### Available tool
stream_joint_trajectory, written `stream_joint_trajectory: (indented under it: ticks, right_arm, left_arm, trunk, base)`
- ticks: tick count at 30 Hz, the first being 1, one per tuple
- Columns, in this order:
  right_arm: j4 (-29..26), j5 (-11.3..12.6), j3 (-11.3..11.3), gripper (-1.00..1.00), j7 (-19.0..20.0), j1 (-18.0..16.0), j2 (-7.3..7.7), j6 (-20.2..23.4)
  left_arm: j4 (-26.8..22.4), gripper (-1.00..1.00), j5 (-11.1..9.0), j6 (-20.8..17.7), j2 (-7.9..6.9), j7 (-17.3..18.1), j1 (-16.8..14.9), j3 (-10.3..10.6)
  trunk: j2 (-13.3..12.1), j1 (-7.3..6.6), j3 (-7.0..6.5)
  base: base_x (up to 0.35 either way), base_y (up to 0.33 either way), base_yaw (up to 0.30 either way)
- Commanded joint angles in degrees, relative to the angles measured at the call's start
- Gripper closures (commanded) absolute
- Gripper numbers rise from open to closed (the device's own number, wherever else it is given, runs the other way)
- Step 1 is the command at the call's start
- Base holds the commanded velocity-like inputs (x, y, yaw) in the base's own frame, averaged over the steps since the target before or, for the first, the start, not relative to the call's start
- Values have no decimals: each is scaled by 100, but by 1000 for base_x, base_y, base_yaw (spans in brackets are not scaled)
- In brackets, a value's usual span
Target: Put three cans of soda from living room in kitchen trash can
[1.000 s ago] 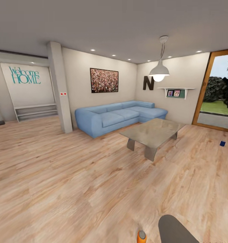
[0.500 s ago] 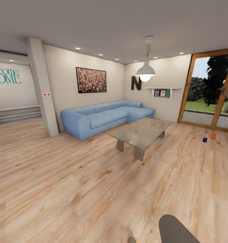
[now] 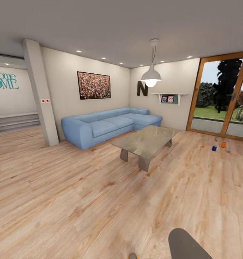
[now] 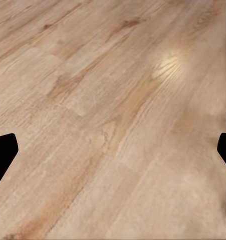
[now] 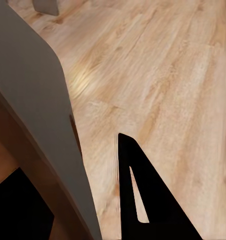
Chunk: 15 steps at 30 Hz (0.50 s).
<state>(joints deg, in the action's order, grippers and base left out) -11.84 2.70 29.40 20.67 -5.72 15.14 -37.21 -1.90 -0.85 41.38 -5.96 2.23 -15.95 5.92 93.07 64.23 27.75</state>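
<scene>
- Against the picture of a second ago, the whole head view has swung to the right: the sofa, the table and the wall lettering all sit further left in the picture, and more of the glazed door shows. That is the camera turning; the room's things have not shifted.
- The orange can at the near edge was plainly in sight a second ago; now only its grey top point(image 3: 132, 256) peeps above the bottom border.
- Two more cans stand on the far floor by the door, just beside each other: one dark blue can point(image 3: 214, 148) and one orange can point(image 3: 223, 144), both small upright cylinders. That makes three in all.
- The floor point(image 3: 82, 187) is light wood plank with a visible grain and a soft sheen.
- One blue corner sofa point(image 3: 107, 124), rounded and padded, stands against the far wall.
- One low table point(image 3: 146, 141) with a glass top on angled grey legs stands in front of it.
- A grey bin point(image 5: 37, 100) with a brown inside lies close beside the right end effector point(image 5: 82, 195), whose dark fingers point(image 5: 143, 195) straddle its wall; whether they pinch it I cannot tell.
- The left end effector point(image 4: 113, 150) is spread wide and holds nothing, its black fingertips point(image 4: 2, 150) far apart over bare planks.
</scene>
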Motion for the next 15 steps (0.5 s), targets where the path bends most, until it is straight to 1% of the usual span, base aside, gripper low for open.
stream_joint_trajectory:
  ticks: [1, 9, 11, 15]
  right_arm:
    - [-2, 38, 74, 100, 60, -8, -1, -15]
    - [-1, 38, 74, 100, 60, -8, -9, -15]
    - [-1, 38, 74, 100, 60, -8, -3, -11]
    - [-2, 38, 74, 100, 60, -8, -10, -14]
  left_arm:
    - [5, -100, -12, 16, -2, -1, -5, 58]
    - [5, -100, -12, 18, -8, -3, -5, 94]
    - [6, -100, -12, 17, -10, -4, -5, 99]
    - [6, -100, -12, 15, -11, -4, -4, 102]
  trunk:
    - [4, -1, 5]
    - [4, -1, 5]
    - [4, -1, 5]
    - [4, -1, 5]
  base:
    - [-63, -277, -1]
    - [-67, -274, 0]
    - [-18, -111, 0]
    - [-5, -29, 0]
